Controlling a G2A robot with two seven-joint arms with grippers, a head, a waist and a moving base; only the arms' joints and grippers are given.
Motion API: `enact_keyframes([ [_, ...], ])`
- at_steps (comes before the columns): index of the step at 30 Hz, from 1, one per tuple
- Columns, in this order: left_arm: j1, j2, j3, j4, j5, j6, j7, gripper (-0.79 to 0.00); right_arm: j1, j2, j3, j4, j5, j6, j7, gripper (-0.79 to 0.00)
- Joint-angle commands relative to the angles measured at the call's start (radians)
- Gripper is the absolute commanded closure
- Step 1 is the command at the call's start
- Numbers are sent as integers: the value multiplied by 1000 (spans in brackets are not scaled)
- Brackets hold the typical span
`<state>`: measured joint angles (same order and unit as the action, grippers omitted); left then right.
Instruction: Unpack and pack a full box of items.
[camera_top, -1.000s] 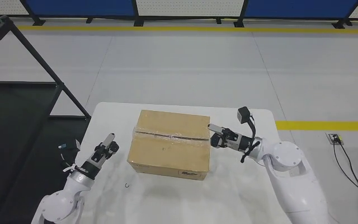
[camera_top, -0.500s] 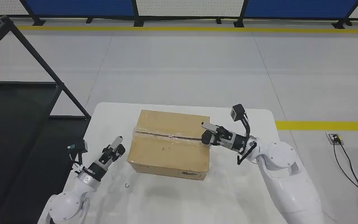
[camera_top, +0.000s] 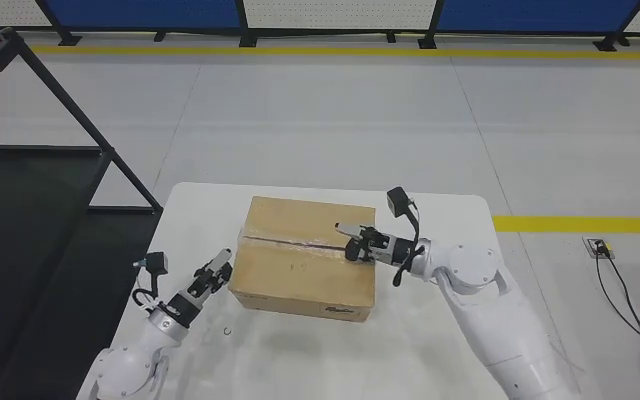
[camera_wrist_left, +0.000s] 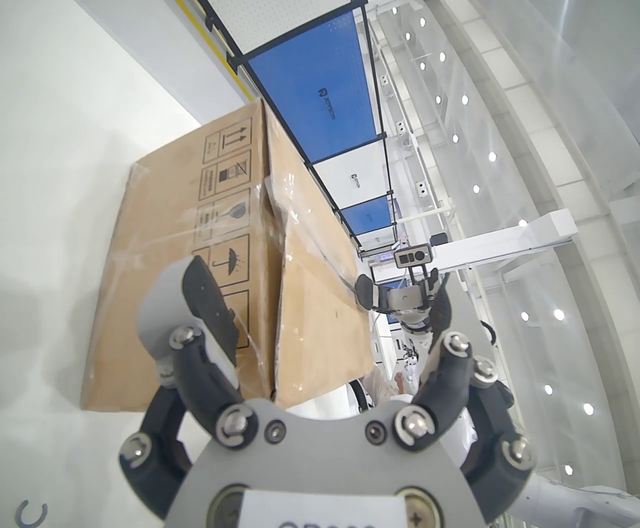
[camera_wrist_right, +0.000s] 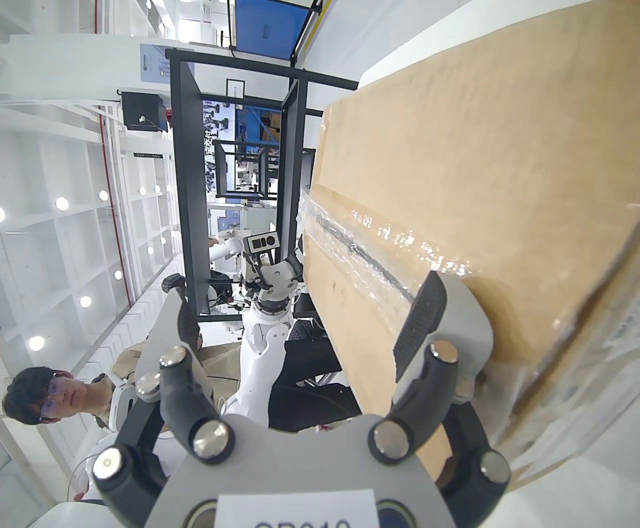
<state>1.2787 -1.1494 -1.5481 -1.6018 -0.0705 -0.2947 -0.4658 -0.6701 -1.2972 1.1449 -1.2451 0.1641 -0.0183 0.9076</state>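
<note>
Left gripper (camera_top: 217, 271), fingers spread and holding nothing, just beside the left end of the closed cardboard box (camera_top: 300, 265), which stands at the middle of the white table (camera_top: 430, 330). Right gripper (camera_top: 349, 240), likewise spread and empty, over the box's top at its taped seam (camera_top: 295, 241).

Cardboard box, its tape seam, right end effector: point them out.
Cardboard box (camera_top: 290, 275): top view, near top flap.
Tape seam (camera_top: 290, 240): top view, middle of the strip.
Right end effector (camera_top: 344, 241): top view, midway between its fingertips.
</note>
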Motion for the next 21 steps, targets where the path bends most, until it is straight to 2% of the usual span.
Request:
enact_keyframes([
  [1, 4, 0, 3, -6, 1, -2, 0, -785, 15, -6, -23, 13, 5, -3, -4, -785],
  [14, 32, -1, 32, -34, 17, -18, -3, -785, 103, -51, -158, 110, 39, -48, -32, -785],
  [21, 46, 1, 5, -35, 3, -27, 14, -785, 144, -79, -222, 162, 55, -77, -41, -785],
])
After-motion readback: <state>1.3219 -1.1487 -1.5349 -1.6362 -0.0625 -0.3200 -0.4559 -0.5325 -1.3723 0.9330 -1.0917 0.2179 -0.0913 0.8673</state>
